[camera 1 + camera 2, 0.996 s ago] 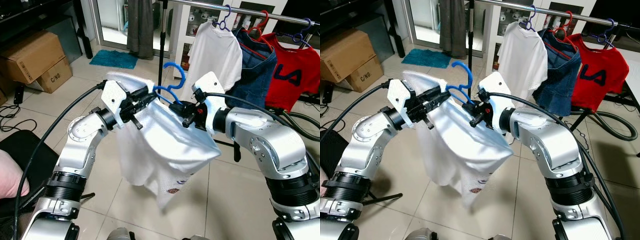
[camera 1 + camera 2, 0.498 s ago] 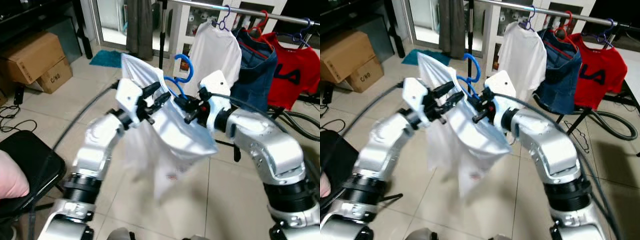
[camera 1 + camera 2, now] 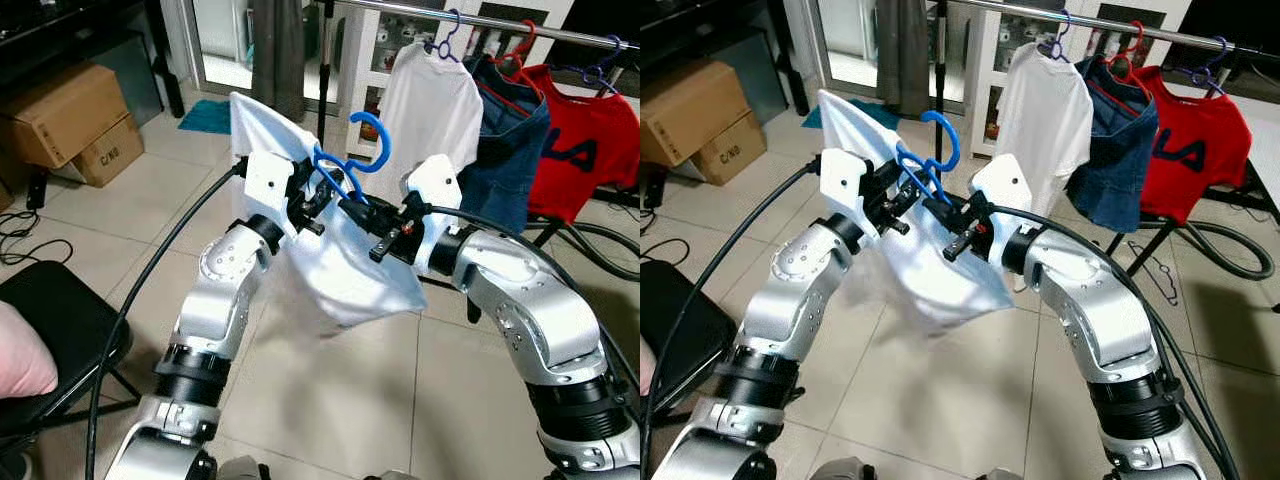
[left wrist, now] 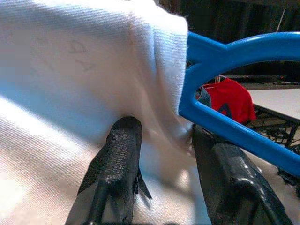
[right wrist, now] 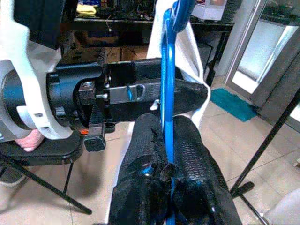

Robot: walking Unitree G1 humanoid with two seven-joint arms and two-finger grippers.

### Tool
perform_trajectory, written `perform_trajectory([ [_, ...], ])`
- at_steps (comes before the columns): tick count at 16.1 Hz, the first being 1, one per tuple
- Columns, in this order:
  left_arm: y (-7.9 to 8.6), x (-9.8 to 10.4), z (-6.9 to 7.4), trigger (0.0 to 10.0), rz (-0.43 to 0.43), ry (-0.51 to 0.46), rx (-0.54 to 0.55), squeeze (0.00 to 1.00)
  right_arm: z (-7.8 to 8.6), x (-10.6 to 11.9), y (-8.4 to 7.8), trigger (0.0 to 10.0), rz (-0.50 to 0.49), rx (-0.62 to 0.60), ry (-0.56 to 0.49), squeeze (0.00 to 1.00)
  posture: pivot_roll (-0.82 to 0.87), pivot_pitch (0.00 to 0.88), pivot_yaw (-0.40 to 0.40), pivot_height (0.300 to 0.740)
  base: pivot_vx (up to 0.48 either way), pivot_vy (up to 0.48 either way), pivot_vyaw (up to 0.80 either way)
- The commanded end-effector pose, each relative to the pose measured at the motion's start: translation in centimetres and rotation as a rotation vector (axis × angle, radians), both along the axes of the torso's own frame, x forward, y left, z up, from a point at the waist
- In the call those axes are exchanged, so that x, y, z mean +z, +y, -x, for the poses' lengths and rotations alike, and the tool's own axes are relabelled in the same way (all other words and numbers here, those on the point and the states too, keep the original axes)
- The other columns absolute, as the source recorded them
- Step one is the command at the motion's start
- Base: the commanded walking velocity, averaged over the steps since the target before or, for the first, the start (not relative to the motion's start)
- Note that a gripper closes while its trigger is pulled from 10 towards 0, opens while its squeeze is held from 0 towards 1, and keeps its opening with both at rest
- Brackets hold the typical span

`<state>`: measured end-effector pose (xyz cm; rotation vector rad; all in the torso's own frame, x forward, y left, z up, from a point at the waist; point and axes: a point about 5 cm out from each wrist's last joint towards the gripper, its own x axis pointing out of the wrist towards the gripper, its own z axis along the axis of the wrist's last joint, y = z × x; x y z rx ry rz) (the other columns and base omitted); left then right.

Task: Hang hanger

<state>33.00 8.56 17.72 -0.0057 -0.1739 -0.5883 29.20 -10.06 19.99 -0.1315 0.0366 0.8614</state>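
A blue plastic hanger (image 3: 372, 140) carries a white shirt (image 3: 345, 265), held up between my two arms in front of the clothes rail (image 3: 480, 18). My left gripper (image 3: 312, 197) is open at the white shirt by the hanger's shoulder; in the left wrist view its fingers (image 4: 117, 159) stand apart at the cloth beside the blue hanger (image 4: 234, 51). My right gripper (image 3: 352, 210) is shut on the hanger's other arm; in the right wrist view the blue bar (image 5: 168, 79) runs between its fingertips (image 5: 147, 136). The hook points up, below and left of the rail.
On the rail hang a white T-shirt (image 3: 432, 100), a denim garment (image 3: 510, 140) and a red shirt (image 3: 590, 150). The rack's black pole (image 3: 322, 70) stands behind the hanger. Cardboard boxes (image 3: 70, 115) sit at far left, a black chair (image 3: 50, 330) at near left.
The hanger and shirt have stayed at about the same height. The left arm has swung in from the left, and the shirt now hangs shorter and bunched.
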Motion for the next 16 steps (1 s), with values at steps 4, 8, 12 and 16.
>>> perform_trajectory([
  [4, -2.4, 0.6, 1.7, 4.4, -0.043, -0.059, -0.086, 0.0, -0.6, -0.8, -0.4, 0.0, 0.014, -0.046, 0.03, 0.0, -0.02, 0.0, -0.022, 0.74, 0.0, 0.0, 0.0],
  [8, -2.2, 0.4, 2.0, 0.0, -0.062, -0.066, -0.058, 0.0, -1.0, -1.0, -0.9, 0.0, 0.003, -0.065, 0.046, 0.0, -0.02, 0.0, -0.023, 0.74, 0.0, 0.0, 0.0],
  [12, -1.6, 0.8, 1.7, 0.0, -0.066, -0.083, -0.033, 0.0, -0.9, -0.9, -0.7, 0.0, 0.012, -0.028, 0.044, 0.0, -0.02, 0.0, -0.025, 0.74, 0.0, 0.0, 0.0],
  [16, -1.0, -0.5, 1.4, 0.0, -0.113, -0.006, 0.001, 0.0, -1.3, -1.8, -1.2, 0.0, 0.072, -0.059, 0.072, 0.0, -0.02, 0.0, -0.03, 0.74, 0.0, 0.0, 0.0],
])
